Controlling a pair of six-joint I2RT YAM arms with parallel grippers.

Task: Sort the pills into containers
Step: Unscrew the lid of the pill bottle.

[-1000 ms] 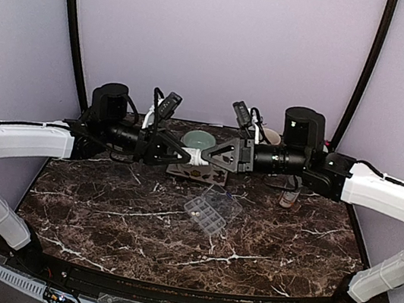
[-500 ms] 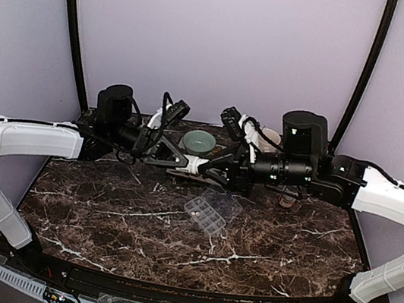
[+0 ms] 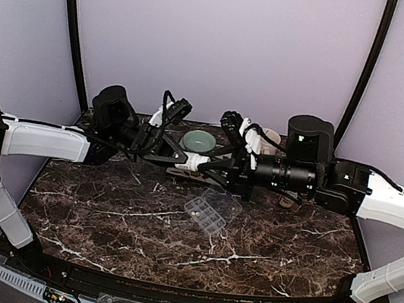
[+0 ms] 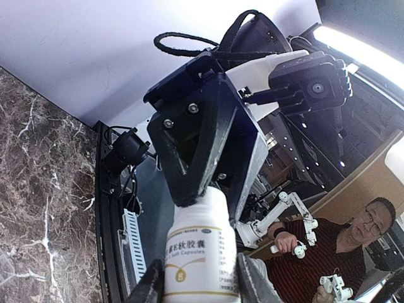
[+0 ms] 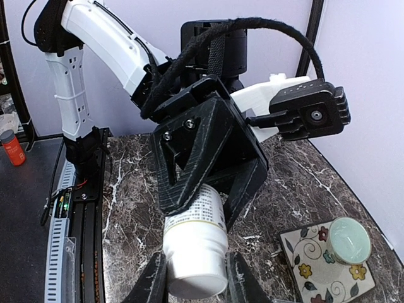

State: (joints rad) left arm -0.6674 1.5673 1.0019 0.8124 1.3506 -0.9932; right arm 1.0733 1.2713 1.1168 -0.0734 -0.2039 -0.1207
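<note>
white bottle (image 3: 192, 162) aloft behind pill box (image 3: 210, 214): left jaws clamp body, right jaws pinch cap (image 5: 197, 265). step, likely: uncapping. next: twist, lift cap clear.

The only print stands on the label (image 4: 191, 251) of the white bottle (image 4: 202, 218), gripped in the left hand (image 4: 202, 284) above the far edge of the tabletop (image 3: 100, 212). In the left wrist view the label carries one line of bold dark Chinese characters. The last three look like 软胶囊; the ones before them curve round the side and cannot be made out. Under them runs a line of tiny Latin letters, too small to read, and below that sits a round gold emblem. In the right wrist view the label shows only rows of fine print, unreadable.
</note>
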